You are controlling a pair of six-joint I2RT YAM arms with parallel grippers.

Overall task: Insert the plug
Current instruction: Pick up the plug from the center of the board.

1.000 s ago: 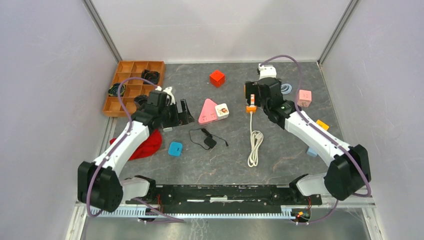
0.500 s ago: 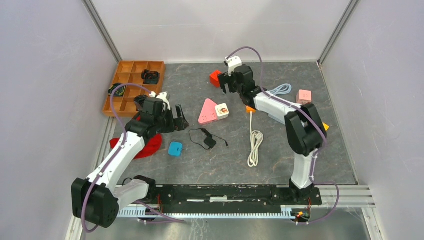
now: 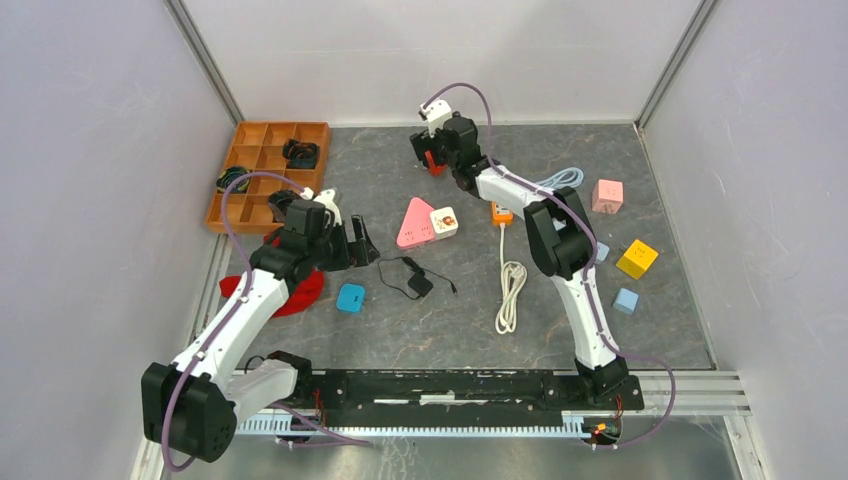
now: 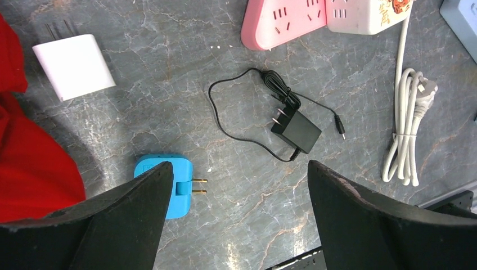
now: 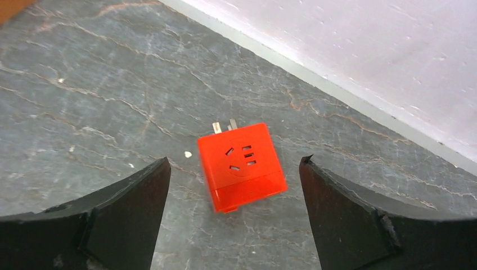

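So the top cam sits high up on the near side and looks down and forward over the whole table [image 3: 450,340], pretty far out. The left wrist cam points down at a slant from a fair way up; its blue plug [image 4: 183,169], black adapter [image 4: 296,130], pink power strip [image 4: 284,22] and white cable [image 4: 408,129] are the middle patch of the top view. Right wrist cam is way closer, tilted toward the back wall [image 5: 365,56], on the red cube [image 5: 242,166] that's at the top view's upper middle.
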